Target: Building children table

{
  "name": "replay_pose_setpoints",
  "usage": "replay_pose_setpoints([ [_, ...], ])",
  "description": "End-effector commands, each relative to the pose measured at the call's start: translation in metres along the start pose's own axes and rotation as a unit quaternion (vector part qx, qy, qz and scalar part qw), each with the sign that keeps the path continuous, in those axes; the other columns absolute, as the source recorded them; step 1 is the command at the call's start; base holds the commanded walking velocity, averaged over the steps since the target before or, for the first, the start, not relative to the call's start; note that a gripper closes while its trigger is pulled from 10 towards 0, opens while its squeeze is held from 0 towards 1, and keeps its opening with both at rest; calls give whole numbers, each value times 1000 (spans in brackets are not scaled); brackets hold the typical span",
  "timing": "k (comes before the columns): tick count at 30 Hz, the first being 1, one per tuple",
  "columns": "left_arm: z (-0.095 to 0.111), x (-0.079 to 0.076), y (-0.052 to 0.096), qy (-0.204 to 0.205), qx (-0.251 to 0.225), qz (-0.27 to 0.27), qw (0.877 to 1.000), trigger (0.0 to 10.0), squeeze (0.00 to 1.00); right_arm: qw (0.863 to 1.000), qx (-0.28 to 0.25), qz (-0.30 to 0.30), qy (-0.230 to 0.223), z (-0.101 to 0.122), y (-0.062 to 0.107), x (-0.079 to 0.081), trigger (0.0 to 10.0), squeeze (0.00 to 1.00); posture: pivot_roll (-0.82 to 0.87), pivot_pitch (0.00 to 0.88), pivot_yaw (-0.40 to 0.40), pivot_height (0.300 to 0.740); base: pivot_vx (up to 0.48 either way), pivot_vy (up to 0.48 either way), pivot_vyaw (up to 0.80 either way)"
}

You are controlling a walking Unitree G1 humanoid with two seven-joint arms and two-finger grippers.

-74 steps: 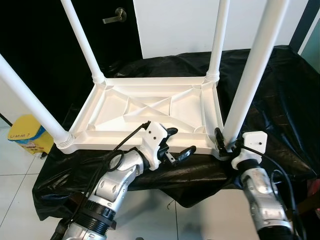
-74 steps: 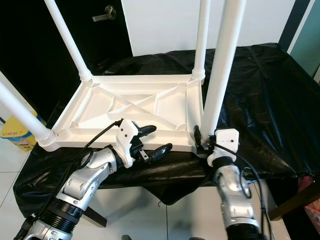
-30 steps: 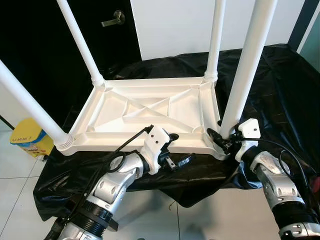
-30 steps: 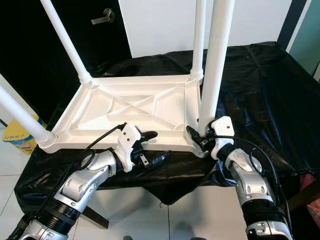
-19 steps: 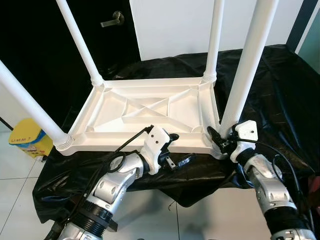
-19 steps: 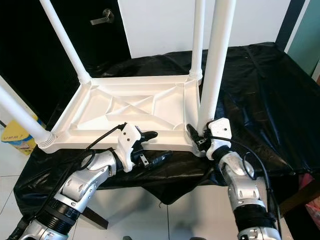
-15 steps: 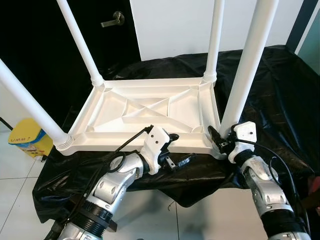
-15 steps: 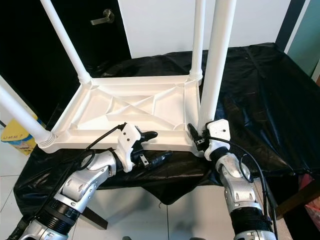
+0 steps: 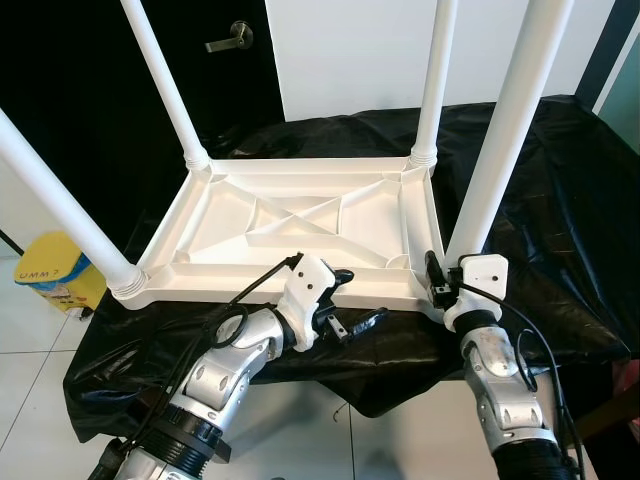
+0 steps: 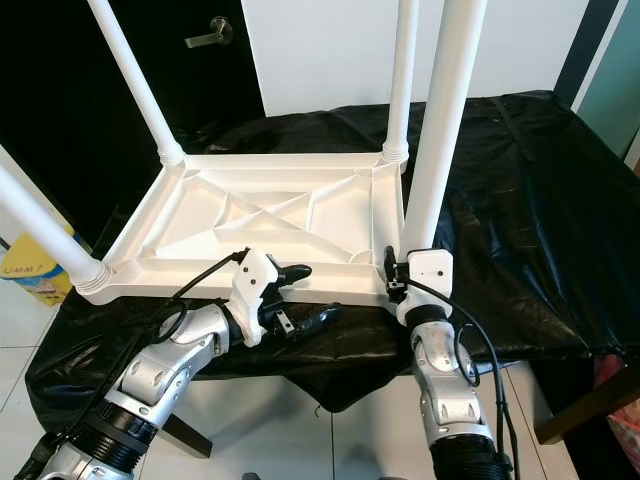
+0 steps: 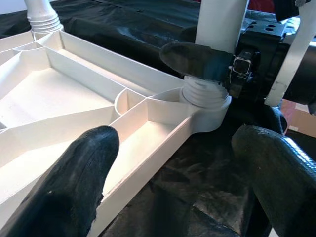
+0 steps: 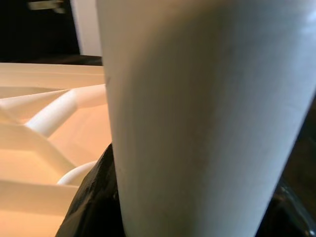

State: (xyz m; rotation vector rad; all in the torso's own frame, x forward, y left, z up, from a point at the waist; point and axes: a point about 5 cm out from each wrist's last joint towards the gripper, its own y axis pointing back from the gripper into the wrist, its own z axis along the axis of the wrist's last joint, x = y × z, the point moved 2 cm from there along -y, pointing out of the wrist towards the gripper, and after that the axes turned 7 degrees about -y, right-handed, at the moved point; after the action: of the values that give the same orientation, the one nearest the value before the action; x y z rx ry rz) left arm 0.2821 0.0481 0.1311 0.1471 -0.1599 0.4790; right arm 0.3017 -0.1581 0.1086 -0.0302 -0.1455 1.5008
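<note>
table top lay upside down on the black cloth with four legs up, the right gripper seemingly clamped on the near right leg at its socket, left gripper spread nearby; seating that leg likely came next.

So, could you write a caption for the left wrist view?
Open left gripper at the upturned white table, facing the right gripper clamped on a leg.
</note>
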Motion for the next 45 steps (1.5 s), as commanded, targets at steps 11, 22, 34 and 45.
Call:
replay_pose_setpoints([
  [11, -4, 2, 4, -4, 3, -18, 1000, 10000, 0, 997, 59, -50, 3, -26, 16, 1, 10000, 0, -177, 0, 66, 740, 0, 0, 0],
  [22, -4, 1, 3, -6, 3, -18, 1000, 10000, 0, 998, 48, -43, 5, -20, 13, -1, 10000, 1000, -169, 0, 58, 740, 0, 0, 0],
  [34, -5, -1, 5, -7, 3, -20, 1000, 10000, 0, 994, 15, 104, -7, -4, 14, -8, 10000, 0, -162, 0, 64, 740, 0, 0, 0],
  [45, -5, -5, 4, -9, 3, -28, 1000, 10000, 0, 969, 22, 245, 19, 2, 4, -5, 10000, 0, -147, 0, 74, 740, 0, 0, 0],
])
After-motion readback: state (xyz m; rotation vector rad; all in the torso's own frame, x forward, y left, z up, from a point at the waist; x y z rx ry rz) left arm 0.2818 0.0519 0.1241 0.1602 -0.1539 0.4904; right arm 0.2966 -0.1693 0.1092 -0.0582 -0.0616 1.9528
